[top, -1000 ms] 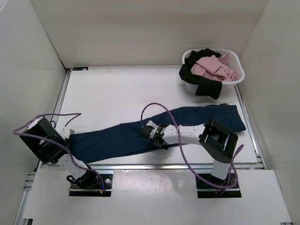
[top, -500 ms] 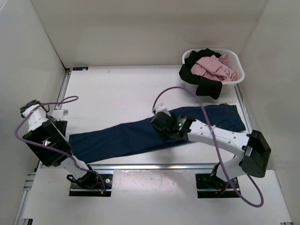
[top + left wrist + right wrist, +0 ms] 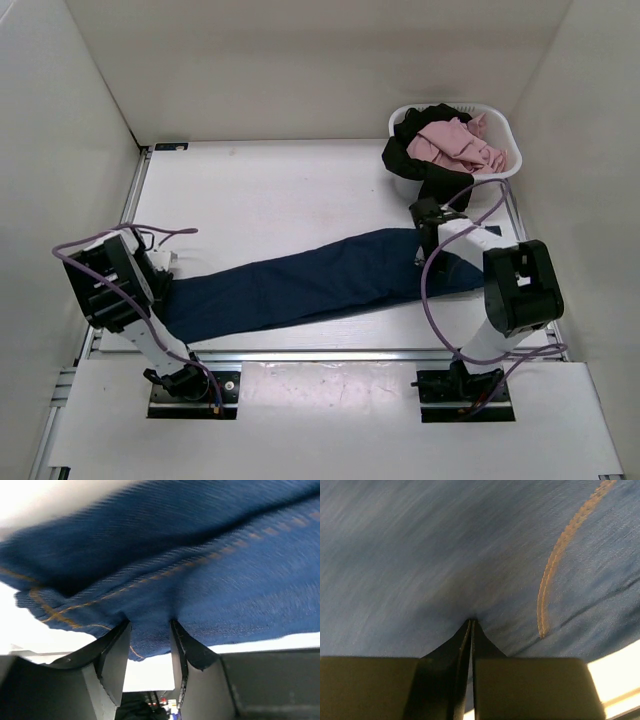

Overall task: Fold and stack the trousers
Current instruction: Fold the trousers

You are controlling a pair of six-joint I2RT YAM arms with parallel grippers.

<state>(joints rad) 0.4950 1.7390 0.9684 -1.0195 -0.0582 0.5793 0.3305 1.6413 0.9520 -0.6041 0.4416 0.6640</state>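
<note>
— How will you fold them well?
— The surface (image 3: 260, 190) carries the trousers (image 3: 300, 285) stretched long along its near side, short of the basket (image 3: 505, 130). I'd raise both ends level and taut, I judge, then carry one over.
— Your grip?
— My left hand (image 3: 149, 625) is part open over the leg hem, arm crouched low; my right hand (image 3: 471, 622) pinches denim near the waist, pressed closed.

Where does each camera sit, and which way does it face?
Top external: above and behind the bases, looking down at the table, jeans and basket; both arms show.
Left wrist: on the left arm, looking along the left hand, part open over the jeans' edge.
Right wrist: likewise; right hand pinches denim.
Shared: all three show the jeans.
</note>
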